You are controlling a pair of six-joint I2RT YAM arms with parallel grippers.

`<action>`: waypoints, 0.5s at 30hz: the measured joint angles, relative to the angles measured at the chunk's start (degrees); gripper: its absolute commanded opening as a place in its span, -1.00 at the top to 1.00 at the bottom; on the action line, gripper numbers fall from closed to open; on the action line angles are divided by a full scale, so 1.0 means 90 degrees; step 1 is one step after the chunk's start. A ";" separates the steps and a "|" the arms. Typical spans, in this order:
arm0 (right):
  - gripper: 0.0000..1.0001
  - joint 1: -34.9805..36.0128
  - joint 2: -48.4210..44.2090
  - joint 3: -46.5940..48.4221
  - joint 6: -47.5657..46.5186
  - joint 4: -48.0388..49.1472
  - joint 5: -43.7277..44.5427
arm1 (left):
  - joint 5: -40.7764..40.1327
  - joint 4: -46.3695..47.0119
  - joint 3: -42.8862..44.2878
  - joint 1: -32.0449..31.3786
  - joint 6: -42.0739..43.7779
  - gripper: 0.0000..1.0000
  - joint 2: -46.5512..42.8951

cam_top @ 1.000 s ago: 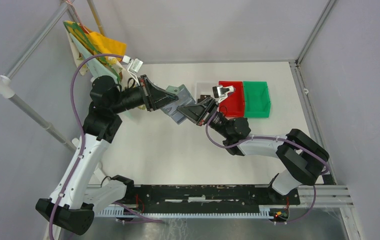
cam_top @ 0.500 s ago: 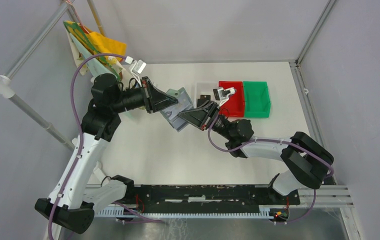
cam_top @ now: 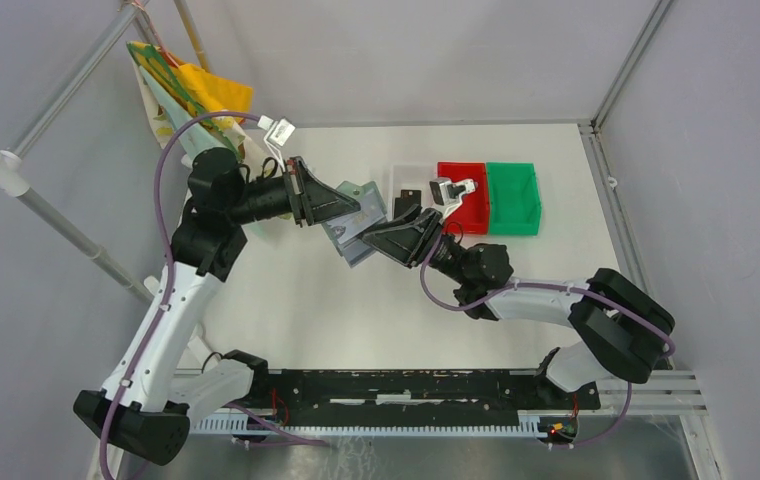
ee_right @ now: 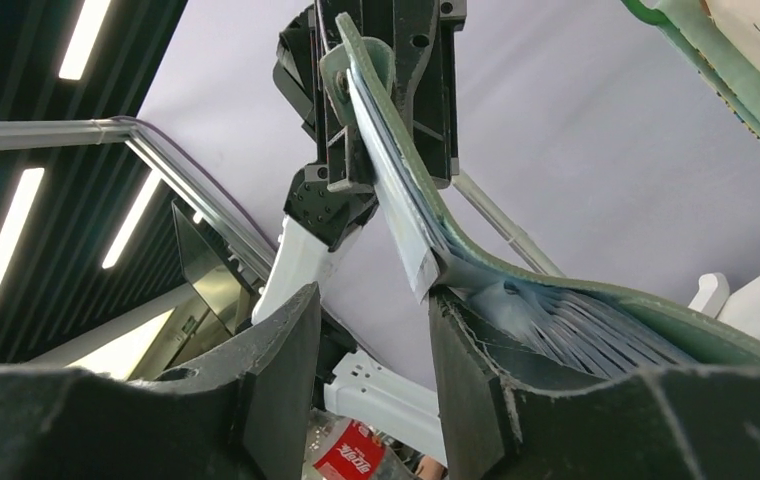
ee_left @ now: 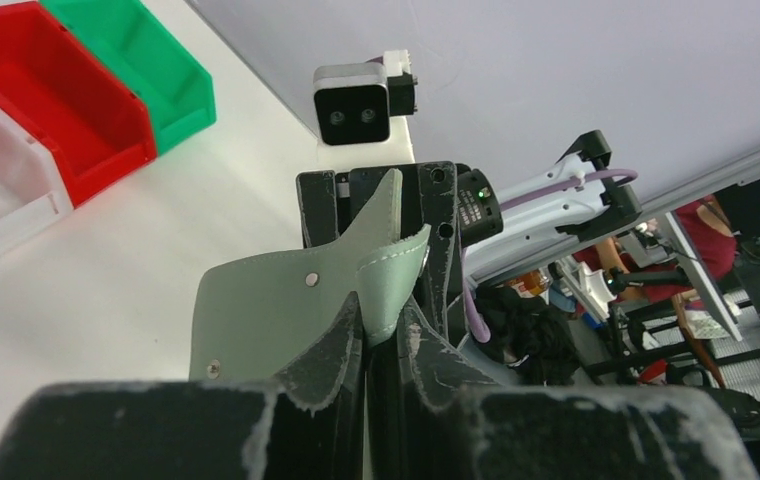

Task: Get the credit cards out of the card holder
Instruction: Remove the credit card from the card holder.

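pinching the card holder [ee_left: 266, 310] tight, my left gripper [ee_left: 381, 328] holds it up in the air. my right gripper [ee_right: 371, 300] is spread around a card [ee_right: 408, 250] edge. closing crooked could grab the card holder too.

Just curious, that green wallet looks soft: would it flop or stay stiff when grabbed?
Probably floppy: pinched at one edge by the left gripper, the card holder curls and bends. The credit cards inside look straight, so they likely stiffen that part. Likely light: one edge pinch holds it up.
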 measured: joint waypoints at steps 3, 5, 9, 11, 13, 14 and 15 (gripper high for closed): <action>0.14 0.0058 0.0061 0.0007 0.0000 0.0119 0.0126 | 0.0090 0.0423 -0.0199 0.0027 -0.0403 0.96 -0.0104; 0.16 0.0085 0.0165 0.0063 0.0024 0.0216 0.0138 | 0.0141 0.0600 -0.0279 0.0036 -0.0593 0.96 -0.0175; 0.19 0.0097 0.0508 0.0430 0.0124 0.0321 0.0131 | 0.0126 0.0908 -0.0386 0.0097 -0.0860 0.96 -0.0340; 0.22 0.0104 0.0607 0.0556 0.0134 0.0318 0.0129 | 0.0080 0.1022 -0.0454 0.0107 -0.0867 0.96 -0.0442; 0.34 0.0119 0.0661 0.0658 0.0117 0.0316 0.0107 | 0.0017 0.1073 -0.0488 0.0117 -0.0867 0.96 -0.0534; 0.41 0.0121 0.0670 0.0695 0.0102 0.0306 0.0102 | -0.0002 0.1093 -0.0491 0.0121 -0.0867 0.95 -0.0563; 0.48 0.0126 0.0680 0.0729 0.0080 0.0301 0.0102 | -0.0019 0.1122 -0.0491 0.0126 -0.0867 0.95 -0.0595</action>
